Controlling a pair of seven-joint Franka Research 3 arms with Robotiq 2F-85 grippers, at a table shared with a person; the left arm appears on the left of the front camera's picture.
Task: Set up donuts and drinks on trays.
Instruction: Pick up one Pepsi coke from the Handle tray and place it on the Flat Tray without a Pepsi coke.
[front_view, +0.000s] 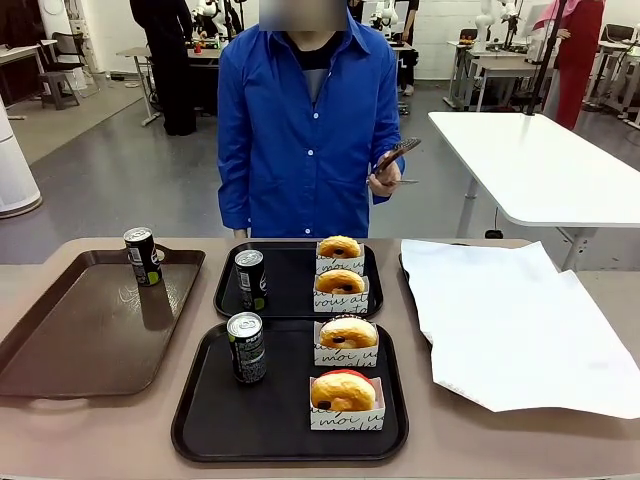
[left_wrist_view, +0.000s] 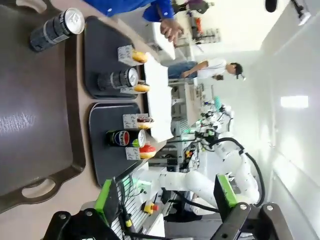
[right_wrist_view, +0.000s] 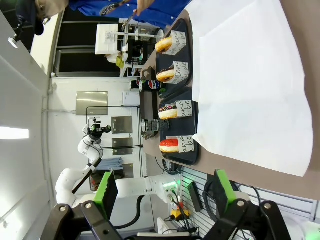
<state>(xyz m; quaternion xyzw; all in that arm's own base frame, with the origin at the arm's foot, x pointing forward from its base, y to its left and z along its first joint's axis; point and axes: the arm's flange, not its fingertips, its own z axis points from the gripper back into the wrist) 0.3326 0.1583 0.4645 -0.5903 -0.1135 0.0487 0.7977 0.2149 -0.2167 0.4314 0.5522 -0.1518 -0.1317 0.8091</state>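
Observation:
Two black trays lie mid-table, the far tray (front_view: 290, 262) and the near tray (front_view: 220, 420). Each carries one dark can (front_view: 250, 278) (front_view: 246, 346) and two boxed donuts: golden ones (front_view: 340, 247) (front_view: 340, 282) on the far tray, a chocolate-glazed one (front_view: 348, 333) and a red-topped one (front_view: 342, 390) on the near tray. A third can (front_view: 143, 256) stands on the brown tray (front_view: 90, 340). My left gripper (left_wrist_view: 165, 200) is open and holds nothing, well back from the brown tray (left_wrist_view: 30, 125). My right gripper (right_wrist_view: 165, 195) is open too, off the table's end, apart from the donuts (right_wrist_view: 169, 145).
A large white paper sheet (front_view: 510, 320) covers the table's right side. A person in a blue shirt stands at the far edge with tongs (front_view: 397, 155) in one hand. The brown tray holds nothing besides its can.

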